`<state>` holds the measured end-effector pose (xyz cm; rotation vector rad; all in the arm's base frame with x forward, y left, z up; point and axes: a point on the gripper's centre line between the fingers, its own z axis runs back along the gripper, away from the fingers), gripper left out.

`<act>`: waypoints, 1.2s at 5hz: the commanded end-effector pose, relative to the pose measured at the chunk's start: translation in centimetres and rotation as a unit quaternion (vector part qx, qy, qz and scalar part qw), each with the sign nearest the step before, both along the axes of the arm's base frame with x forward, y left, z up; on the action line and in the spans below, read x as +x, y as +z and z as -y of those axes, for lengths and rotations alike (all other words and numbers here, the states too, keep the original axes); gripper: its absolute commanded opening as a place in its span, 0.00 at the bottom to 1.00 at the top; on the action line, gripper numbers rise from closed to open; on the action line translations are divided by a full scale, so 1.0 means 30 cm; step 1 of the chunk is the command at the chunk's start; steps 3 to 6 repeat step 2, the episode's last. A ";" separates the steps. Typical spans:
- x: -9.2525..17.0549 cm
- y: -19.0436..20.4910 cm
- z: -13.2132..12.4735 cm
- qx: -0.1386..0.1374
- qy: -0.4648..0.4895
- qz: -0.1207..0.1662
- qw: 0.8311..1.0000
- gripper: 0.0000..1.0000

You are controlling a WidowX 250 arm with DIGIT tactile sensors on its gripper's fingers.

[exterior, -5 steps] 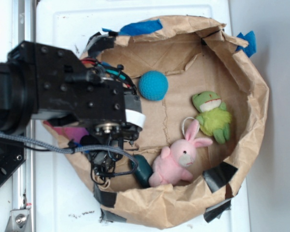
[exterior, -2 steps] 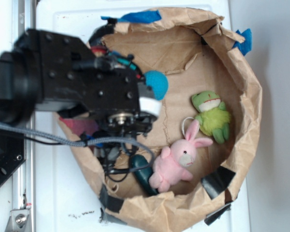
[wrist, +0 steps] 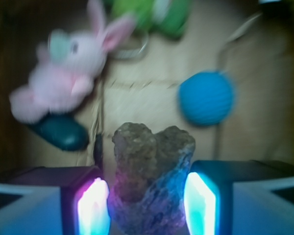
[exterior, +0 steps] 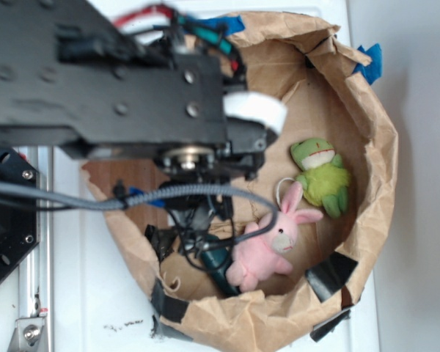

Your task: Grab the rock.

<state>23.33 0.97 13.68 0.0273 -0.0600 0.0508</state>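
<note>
Brown kraft paper, crumpled and rolled down into a shallow bowl-shaped bag (exterior: 381,147), patched with black tape and blue tape at the rim, resting on a white surface (exterior: 88,308) in the exterior view. No readable writing or brand anywhere. Black robot arm (exterior: 103,73) filling the upper left of the frame, grey braided cable (exterior: 81,202) looping below it. Green frog plush (exterior: 321,174) at right of centre, pink bunny plush (exterior: 271,242) just below it, dark green oblong object (exterior: 218,262) touching the bunny's left side. Rock and fingers hidden beneath the arm here; grip state impossible to tell from this view.

Blurred in the wrist view, yet clear enough: rough brown-grey rock (wrist: 152,171) at bottom centre, pinched in the gripper (wrist: 148,203), glowing fingers (wrist: 94,205) pressed against both its flanks. Blue ball (wrist: 207,98) at upper right of the rock, well apart. Bunny at upper left, dark green object below it, frog along the top edge, creased brown paper floor behind everything.
</note>
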 end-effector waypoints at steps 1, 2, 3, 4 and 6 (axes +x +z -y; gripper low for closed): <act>0.056 0.136 -0.024 -0.005 0.026 0.062 0.998 0.00; 0.055 0.129 -0.023 -0.006 0.031 0.058 0.998 0.00; 0.055 0.129 -0.023 -0.006 0.031 0.058 0.998 0.00; 0.055 0.129 -0.023 -0.006 0.031 0.058 0.998 0.00; 0.055 0.129 -0.023 -0.006 0.031 0.058 0.998 0.00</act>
